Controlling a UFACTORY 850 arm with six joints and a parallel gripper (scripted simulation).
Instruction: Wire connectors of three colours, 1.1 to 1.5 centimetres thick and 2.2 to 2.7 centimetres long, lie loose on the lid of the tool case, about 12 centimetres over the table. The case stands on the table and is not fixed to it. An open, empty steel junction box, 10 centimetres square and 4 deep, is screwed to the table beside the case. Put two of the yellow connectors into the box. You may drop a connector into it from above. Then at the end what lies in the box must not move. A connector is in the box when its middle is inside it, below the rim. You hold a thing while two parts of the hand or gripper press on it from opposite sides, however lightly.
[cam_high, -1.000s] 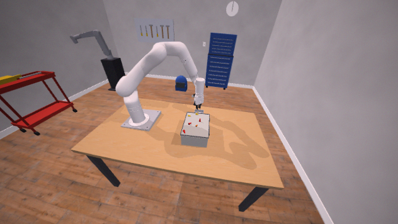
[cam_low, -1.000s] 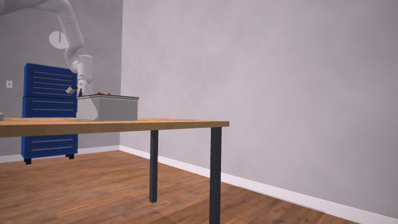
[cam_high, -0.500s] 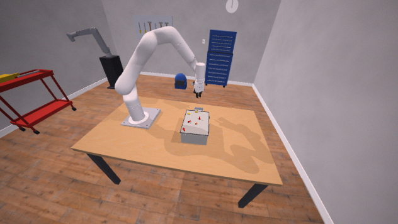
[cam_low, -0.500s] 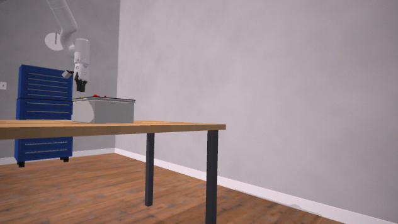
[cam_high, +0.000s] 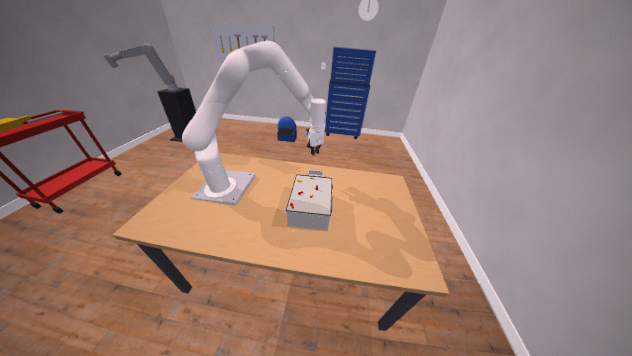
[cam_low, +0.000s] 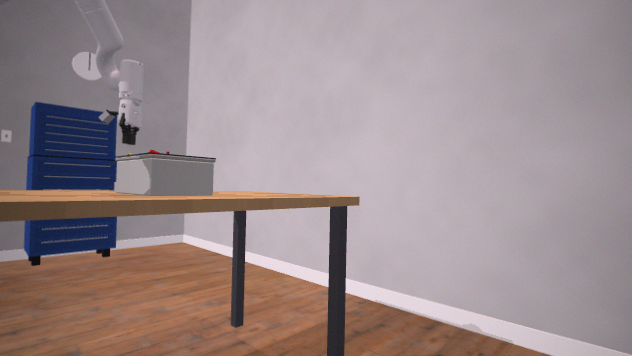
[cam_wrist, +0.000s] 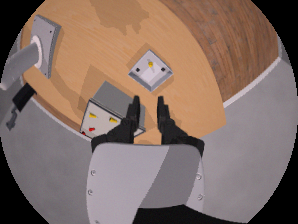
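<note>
Over on the wood-grained counter (cam_high: 240, 235) (cam_low: 280, 202) (cam_wrist: 190, 75), black fingers (cam_high: 314, 150) (cam_low: 129, 136) hang parted, gripping nothing; upper centre of the wrist view, a square steel box (cam_wrist: 138, 77) cradles one yellow connector (cam_wrist: 150, 64).

A workshop or robotics lab: tools hang on a wall board (cam_high: 267, 31), a blue drawer cabinet (cam_high: 350, 92) (cam_low: 70, 142) stands on casters, a red cart (cam_high: 75, 179) waits at one side, and a second arm (cam_high: 159, 64) is mounted on a black pedestal (cam_high: 177, 112)
</note>
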